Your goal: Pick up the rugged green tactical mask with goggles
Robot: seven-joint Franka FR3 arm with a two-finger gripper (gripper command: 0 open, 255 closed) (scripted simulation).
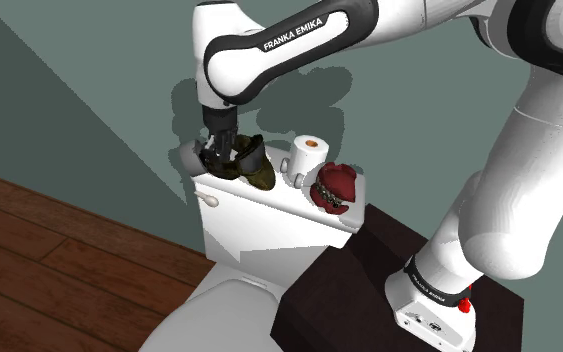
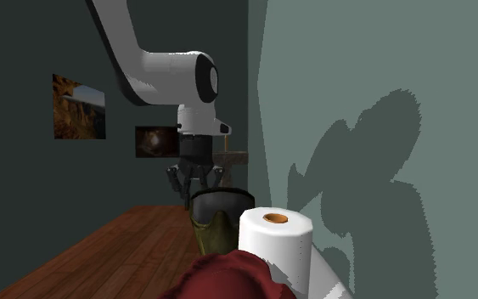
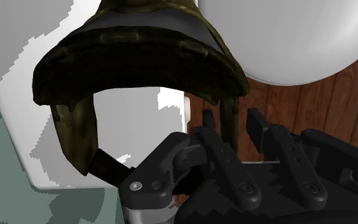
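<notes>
While the olive-green mask (image 1: 253, 166) sits on the toilet tank lid (image 1: 269, 200), at the end on the shoulder view's left, the gripper (image 3: 233, 124) straddles its side rim. Jaws apart, with a sliver of gap beside one finger, so not clamped. Judged light, with a stiff shell. The curved face could slip, so grip the thin rim. Legible writing: "FRANKA EMIKA" on the arm (image 1: 294, 33).

Just beneath the tool (image 2: 197, 192), the mask (image 2: 219, 217) is half hidden behind the paper roll (image 2: 276, 248) and a red thing (image 2: 225, 280) that the second exterior view's bottom edge cuts off.
</notes>
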